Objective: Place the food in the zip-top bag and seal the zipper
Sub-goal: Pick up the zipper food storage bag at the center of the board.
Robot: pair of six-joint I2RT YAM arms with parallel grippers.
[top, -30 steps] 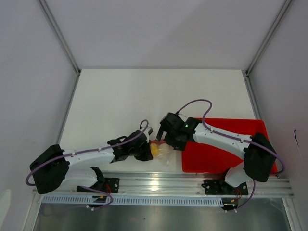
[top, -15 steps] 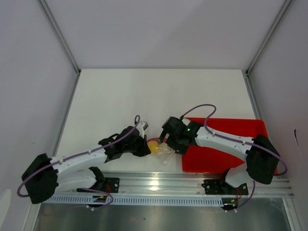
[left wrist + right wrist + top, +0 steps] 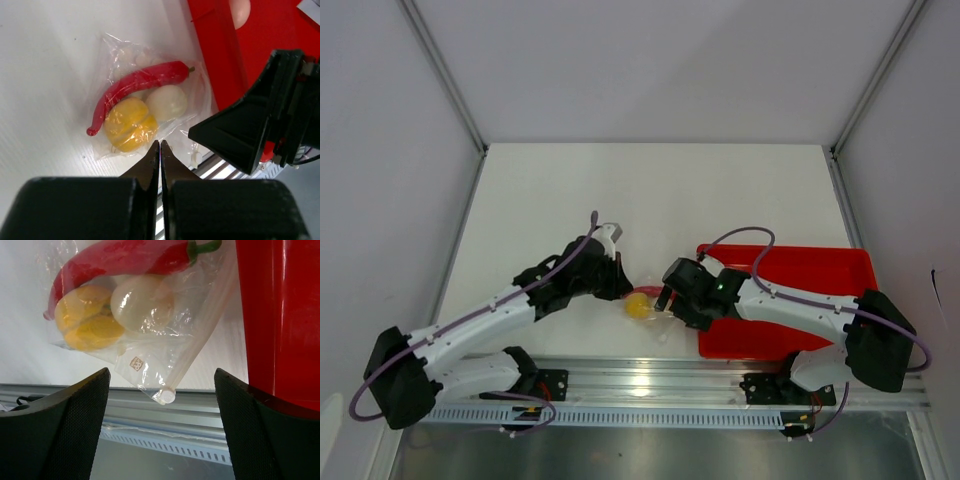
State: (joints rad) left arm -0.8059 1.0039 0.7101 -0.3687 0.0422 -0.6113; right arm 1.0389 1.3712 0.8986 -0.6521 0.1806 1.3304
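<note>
The clear zip-top bag lies on the white table by the red tray's left wall. It holds a yellow-orange ball, a whitish egg and a red chili pepper. The zipper is a clear strip with a white slider at its near end; the only red along the bag is the pepper. Another cream egg lies in the tray. My left gripper is shut and empty, just left of the bag. My right gripper is open, its jaws standing either side of the slider end without touching.
The red tray stands at the right, its left wall against the bag. The table's near edge and metal rail run close below the bag. White walls enclose the table on three sides.
My left gripper has drawn back from the bag, up and toward the far side. My right gripper has come nearer and lower, down to the bag's right end. The bag has shifted slightly.
</note>
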